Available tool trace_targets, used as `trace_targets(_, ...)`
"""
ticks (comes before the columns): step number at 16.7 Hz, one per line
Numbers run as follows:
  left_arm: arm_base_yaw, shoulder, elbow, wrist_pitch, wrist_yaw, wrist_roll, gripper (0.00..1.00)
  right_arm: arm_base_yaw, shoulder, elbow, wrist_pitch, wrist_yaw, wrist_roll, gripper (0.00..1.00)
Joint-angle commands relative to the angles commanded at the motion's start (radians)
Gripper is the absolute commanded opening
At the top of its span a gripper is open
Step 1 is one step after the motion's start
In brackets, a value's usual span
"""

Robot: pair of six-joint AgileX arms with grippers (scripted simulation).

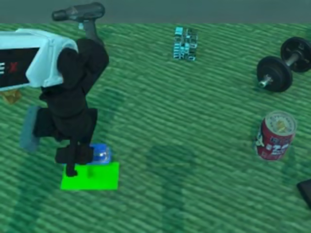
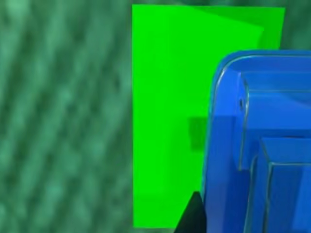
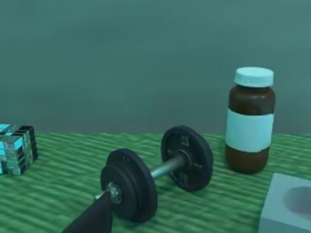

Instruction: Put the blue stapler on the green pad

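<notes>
The blue stapler (image 1: 101, 153) hangs at the back edge of the green pad (image 1: 99, 178), at the table's front left. My left gripper (image 1: 80, 162) points down over the pad and is shut on the stapler. In the left wrist view the stapler (image 2: 262, 145) fills the right side, and one dark finger (image 2: 193, 216) presses against its edge. The green pad (image 2: 165, 111) lies underneath, partly covered by the stapler. My right gripper (image 1: 306, 191) is parked at the table's right edge; one finger (image 3: 95, 218) shows in its wrist view, and it holds nothing.
A black dumbbell (image 1: 284, 63) lies at the back right, with a red can (image 1: 275, 136) in front of it. A cyan cube block (image 1: 185, 43) and a dark drill (image 1: 80, 13) sit along the back. The right wrist view shows a brown bottle (image 3: 250, 121) and a grey block (image 3: 286, 208).
</notes>
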Motion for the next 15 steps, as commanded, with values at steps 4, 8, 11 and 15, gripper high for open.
trace_targets(4,0.000,0.042,-0.084,0.111,0.004,-0.002,0.00,0.000,0.000,0.000,0.000,0.000,0.000,1.00)
trace_targets(8,0.000,0.043,-0.085,0.113,0.004,-0.002,0.00,0.000,0.000,0.000,0.000,0.000,0.000,1.00)
trace_targets(11,0.000,0.043,-0.085,0.113,0.004,-0.002,0.23,0.000,0.000,0.000,0.000,0.000,0.000,1.00)
trace_targets(15,0.000,0.043,-0.085,0.113,0.004,-0.002,0.53,0.000,0.000,0.000,0.000,0.000,0.000,1.00)
